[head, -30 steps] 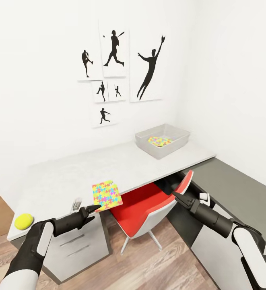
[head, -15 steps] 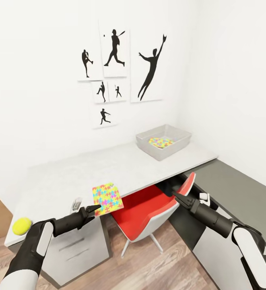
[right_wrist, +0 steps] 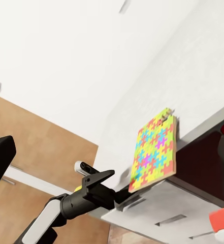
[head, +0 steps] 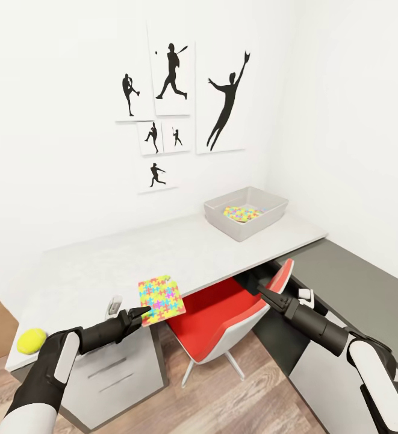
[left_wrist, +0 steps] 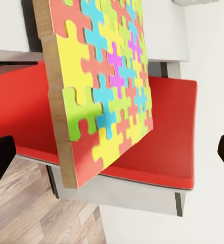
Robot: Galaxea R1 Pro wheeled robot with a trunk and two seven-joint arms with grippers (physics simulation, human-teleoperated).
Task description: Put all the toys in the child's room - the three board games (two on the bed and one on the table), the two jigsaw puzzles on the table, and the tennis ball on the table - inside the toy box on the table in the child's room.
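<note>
Left fingers (head: 143, 313) are open at the near corner of the puzzle (head: 161, 298), which juts out over the worktop's (head: 102, 265) near edge, above the red chair (head: 223, 307). The toy box (head: 247, 211) sits far right on the worktop, well apart, a second puzzle (head: 242, 213) already inside. Right fingers (head: 264, 294) look open and empty, nearer the box. The ball (head: 31, 340) waits at the near left.

Head view: high, facing down at the neon interlocking square jigsaw puzzle (head: 161, 299). Left wrist: close against it (left_wrist: 104, 86). Right wrist: farther, sideways, sharing it (right_wrist: 155, 156).
</note>
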